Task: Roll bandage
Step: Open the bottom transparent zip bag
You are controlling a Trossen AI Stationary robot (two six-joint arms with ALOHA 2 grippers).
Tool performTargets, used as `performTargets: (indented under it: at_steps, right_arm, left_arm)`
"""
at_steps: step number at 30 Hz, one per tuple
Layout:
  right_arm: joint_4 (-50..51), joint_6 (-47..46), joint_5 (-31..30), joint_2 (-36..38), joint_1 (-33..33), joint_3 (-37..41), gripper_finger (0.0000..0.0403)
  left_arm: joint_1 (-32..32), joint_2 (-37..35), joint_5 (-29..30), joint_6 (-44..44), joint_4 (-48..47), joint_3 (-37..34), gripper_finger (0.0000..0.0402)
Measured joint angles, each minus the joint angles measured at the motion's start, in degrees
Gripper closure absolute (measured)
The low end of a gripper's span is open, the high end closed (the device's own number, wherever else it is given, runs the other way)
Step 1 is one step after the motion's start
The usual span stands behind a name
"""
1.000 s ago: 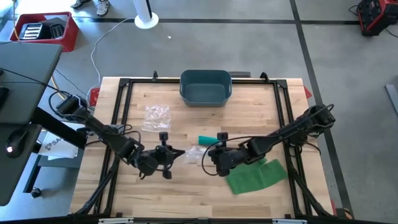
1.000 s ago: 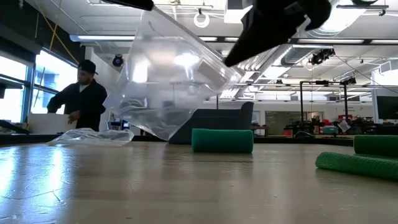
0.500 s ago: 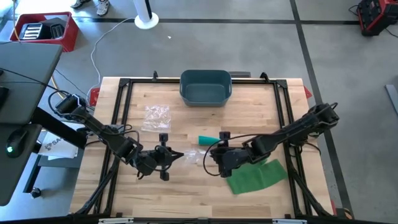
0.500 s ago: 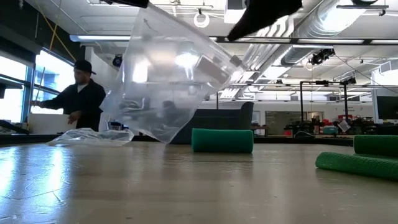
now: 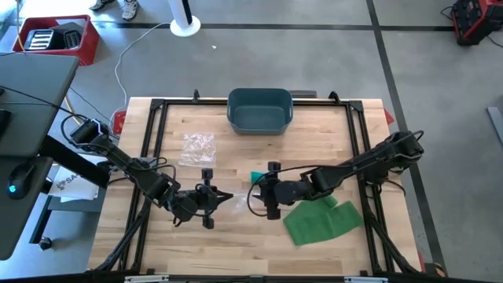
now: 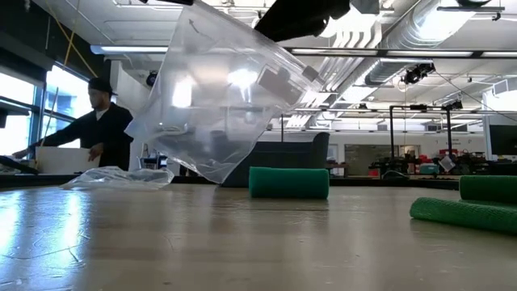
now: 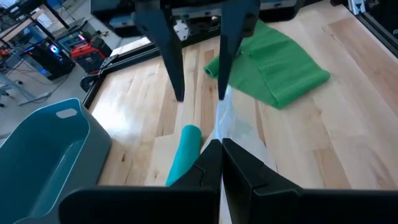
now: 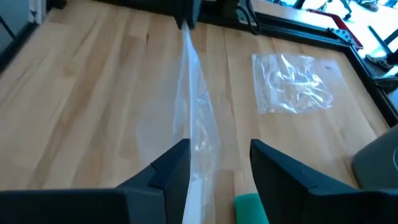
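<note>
A clear plastic bag (image 5: 238,196) (image 6: 218,105) hangs in the air at mid-table, with my left gripper (image 5: 214,196) (image 7: 221,144) shut on it. Facing it from the table's right, my right gripper (image 5: 256,192) (image 8: 219,149) stands open, and the bag's other end (image 8: 196,124) runs in between its fingers. A rolled green bandage (image 5: 258,176) (image 6: 288,183) lies on the table just beyond the bag. An unrolled green bandage (image 5: 322,220) (image 7: 273,68) lies spread flat at the near right. My left gripper pinches the bag's edge (image 7: 222,127) between its two fingertips, coming from the table's left and slanting down. The bag hangs tilted below the fingers. My right gripper is open around the bag's other end, close to one finger (image 8: 177,168); I cannot tell whether it touches.
A second clear bag (image 5: 198,147) (image 8: 292,90) lies crumpled at the far left of the table. A blue-grey bin (image 5: 260,110) (image 7: 43,149) stands at the far edge. A person (image 6: 97,129) works beyond the table.
My right gripper has opened and let go of the bag, rising a little and shifting toward the table's left and far side. The bag stays hanging from my left gripper, which has kept still.
</note>
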State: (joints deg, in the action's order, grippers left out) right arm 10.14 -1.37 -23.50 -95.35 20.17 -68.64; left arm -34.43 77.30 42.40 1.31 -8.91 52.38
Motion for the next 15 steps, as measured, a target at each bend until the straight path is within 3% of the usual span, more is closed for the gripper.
performTargets:
  at_steps: [9,12,15]
  right_arm:
    - [0.32,0.3,2.27,-3.66,-0.32,0.0,0.0258]
    - [0.27,0.36,2.28,-5.21,-0.32,0.0,0.0294]
    - [0.77,0.4,2.49,-6.05,-0.32,0.0,0.036]
  left_arm:
    - [0.0,0.02,-0.05,-0.02,0.4,0.0,0.0401]
    - [0.0,0.04,-0.05,-0.03,0.55,0.0,0.0401]
    - [0.03,0.04,0.37,0.43,0.57,0.0,0.0401]
